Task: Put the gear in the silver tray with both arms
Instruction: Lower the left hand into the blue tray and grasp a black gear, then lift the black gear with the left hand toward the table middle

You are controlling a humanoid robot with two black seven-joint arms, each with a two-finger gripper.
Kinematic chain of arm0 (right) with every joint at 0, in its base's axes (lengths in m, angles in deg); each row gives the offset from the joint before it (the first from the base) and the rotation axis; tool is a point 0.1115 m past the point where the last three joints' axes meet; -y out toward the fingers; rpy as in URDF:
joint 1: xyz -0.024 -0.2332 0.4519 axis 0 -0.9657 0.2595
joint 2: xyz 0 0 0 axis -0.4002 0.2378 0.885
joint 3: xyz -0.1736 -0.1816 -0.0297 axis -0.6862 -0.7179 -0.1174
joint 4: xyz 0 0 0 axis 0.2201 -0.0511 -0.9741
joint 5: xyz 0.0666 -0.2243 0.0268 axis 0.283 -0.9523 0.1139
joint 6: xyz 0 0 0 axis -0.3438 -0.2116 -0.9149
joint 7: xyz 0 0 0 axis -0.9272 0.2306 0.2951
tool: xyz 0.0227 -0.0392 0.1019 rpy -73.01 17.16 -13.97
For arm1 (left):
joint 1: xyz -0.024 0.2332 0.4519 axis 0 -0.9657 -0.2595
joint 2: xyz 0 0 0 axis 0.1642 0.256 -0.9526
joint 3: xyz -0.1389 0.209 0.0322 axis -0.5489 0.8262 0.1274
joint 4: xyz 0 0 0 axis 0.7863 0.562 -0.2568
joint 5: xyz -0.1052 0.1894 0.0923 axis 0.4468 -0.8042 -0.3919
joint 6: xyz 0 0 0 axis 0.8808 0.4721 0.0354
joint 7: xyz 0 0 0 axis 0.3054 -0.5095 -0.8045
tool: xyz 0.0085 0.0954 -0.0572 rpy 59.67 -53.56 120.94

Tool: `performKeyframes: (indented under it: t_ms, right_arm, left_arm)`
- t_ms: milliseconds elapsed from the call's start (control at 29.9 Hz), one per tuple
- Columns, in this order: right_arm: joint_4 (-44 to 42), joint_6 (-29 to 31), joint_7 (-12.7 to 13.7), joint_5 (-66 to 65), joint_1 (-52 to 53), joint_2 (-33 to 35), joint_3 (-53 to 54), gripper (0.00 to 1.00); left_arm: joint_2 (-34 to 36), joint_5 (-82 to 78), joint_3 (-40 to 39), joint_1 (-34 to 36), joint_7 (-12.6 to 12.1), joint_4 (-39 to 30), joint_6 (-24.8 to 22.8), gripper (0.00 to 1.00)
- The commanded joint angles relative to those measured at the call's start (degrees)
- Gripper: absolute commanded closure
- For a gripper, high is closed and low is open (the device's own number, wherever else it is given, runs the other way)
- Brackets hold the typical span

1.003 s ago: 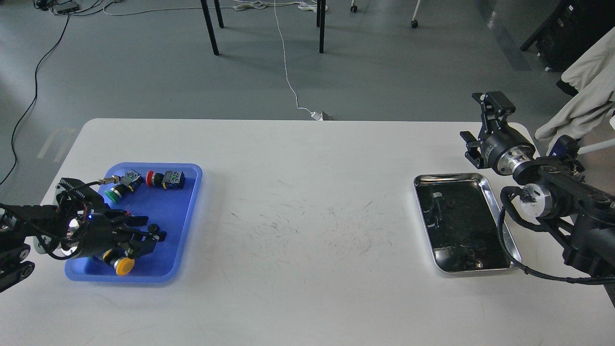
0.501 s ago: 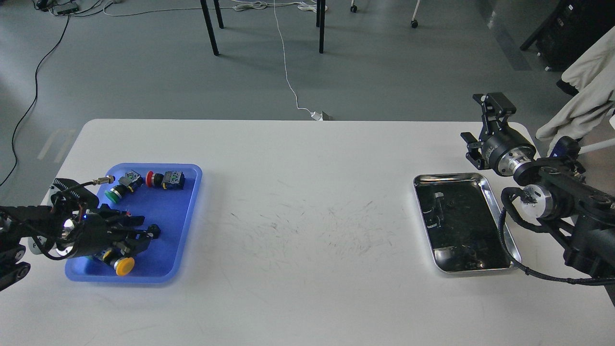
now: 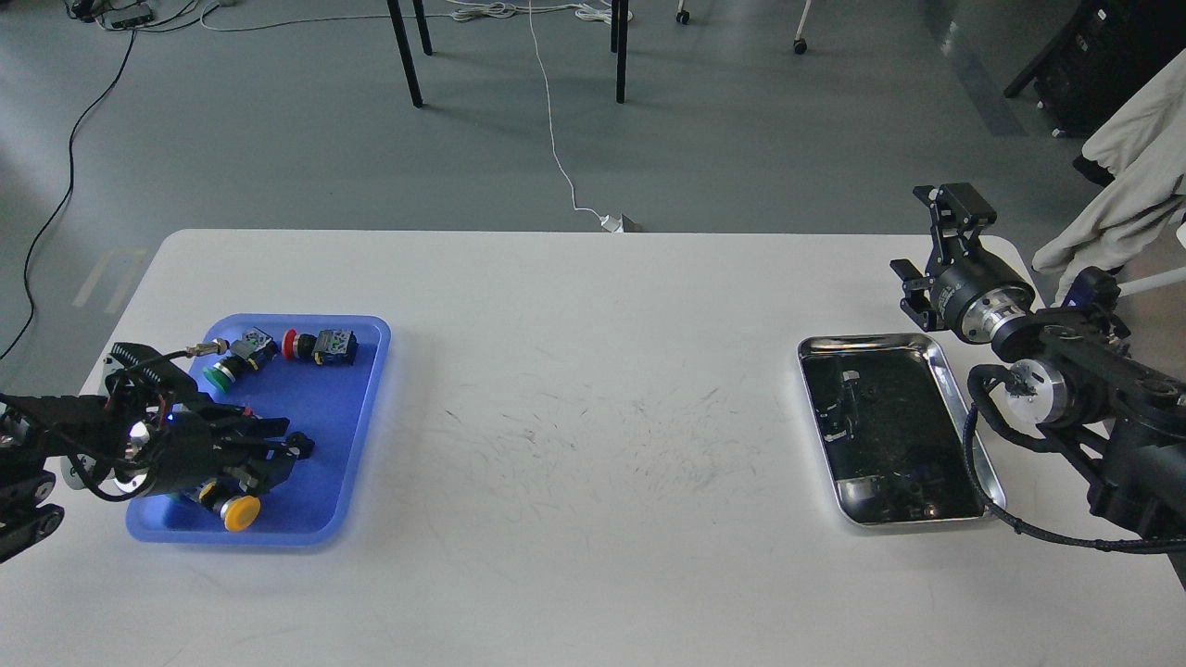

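Observation:
A small black gear (image 3: 299, 446) lies in the blue tray (image 3: 357, 408) at the left. My left gripper (image 3: 283, 447) reaches over that tray from the left, its dark fingertips right at the gear. I cannot make out whether they have closed on it. The silver tray (image 3: 947, 371) sits at the right of the table, and its shiny bottom shows dark reflections. Behind its far right corner, my right gripper (image 3: 934, 243) is raised above the table, open and holding nothing.
The blue tray also holds a green push button (image 3: 220, 373), a red push button (image 3: 320, 345) and a yellow one (image 3: 239, 512). The white table (image 3: 593, 417) is bare between the trays. A cable from my right arm (image 3: 1066, 389) runs along the silver tray's right rim.
My left gripper drew back a little to the left, then edged forward onto the gear. The gear shifted only slightly. The right arm barely moved.

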Motion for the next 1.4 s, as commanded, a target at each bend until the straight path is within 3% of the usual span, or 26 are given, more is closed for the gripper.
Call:
performKeyframes:
  t_ms: [0, 535, 1036, 1371]
  right_arm:
    - [-0.01, 0.0, 0.0, -0.07, -0.17, -0.01, 0.0, 0.01]
    - [-0.01, 0.0, 0.0, -0.07, -0.34, -0.01, 0.0, 0.01]
    - [-0.18, 0.0, 0.0, -0.07, -0.78, -0.01, 0.0, 0.01]
    - [-0.18, 0.08, 0.0, -0.16, -1.13, -0.01, -0.09, 0.01]
  left_arm:
    - [-0.28, 0.04, 0.0, -0.03, 0.0, 0.02, 0.03, 0.61]
    - [0.68, -1.98, 0.0, 0.41, 0.0, -0.15, -0.06, 0.77]
    - [6.83, -0.93, -0.97, 1.2, 0.0, -7.35, -1.46, 0.8]
    - [9.21, 6.89, -1.23, 12.18, 0.0, -17.19, -7.79, 0.8]
